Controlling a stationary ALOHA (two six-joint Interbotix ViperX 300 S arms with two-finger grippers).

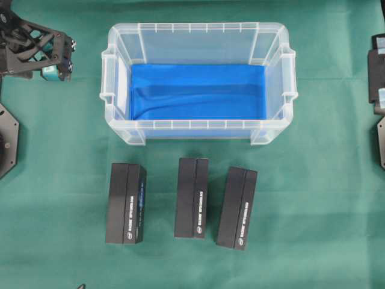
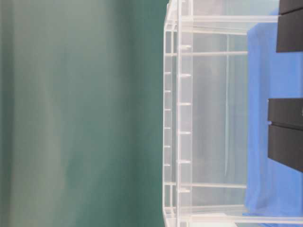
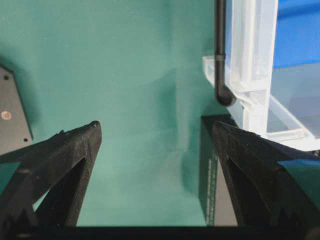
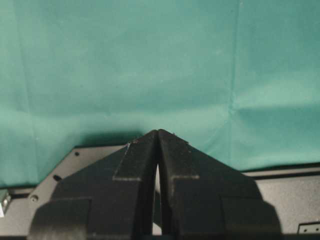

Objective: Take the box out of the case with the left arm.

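1. Box-wise, the overhead view shows nothing left inside the case (image 1: 195,27). Only its blue lining (image 1: 198,90) covers the bottom, slightly rumpled.
2. Three black boxes lie on the green cloth (image 1: 54,241) just outside the case's long front wall: a left box (image 1: 126,203), a middle box (image 1: 192,197) and a right box (image 1: 237,208). They are in a row, apart from each other and from the case. Each has its long axis pointing away from that wall, and the right one is tilted a little.
3. The left gripper (image 3: 155,131) hangs over the cloth off the case's left end, outside the rim. Its jaws are spread wide with nothing between them.
4. Judged from this, the removal looks finished. If another box had to come out, the left arm would be the nearer one, and the reach would go from the case's left end over the rim and down.
5. The right gripper (image 4: 158,132) is off the case's right end, with its jaws pressed together on nothing.
6. Hard to read:
   - The table-level view shows dark slabs against the blue through the clear wall, and I cannot tell from it whether they are inside or beyond the case.
   - The left wrist view catches one box only partly, beside the case's corner.
   - The box labels are too small to read.
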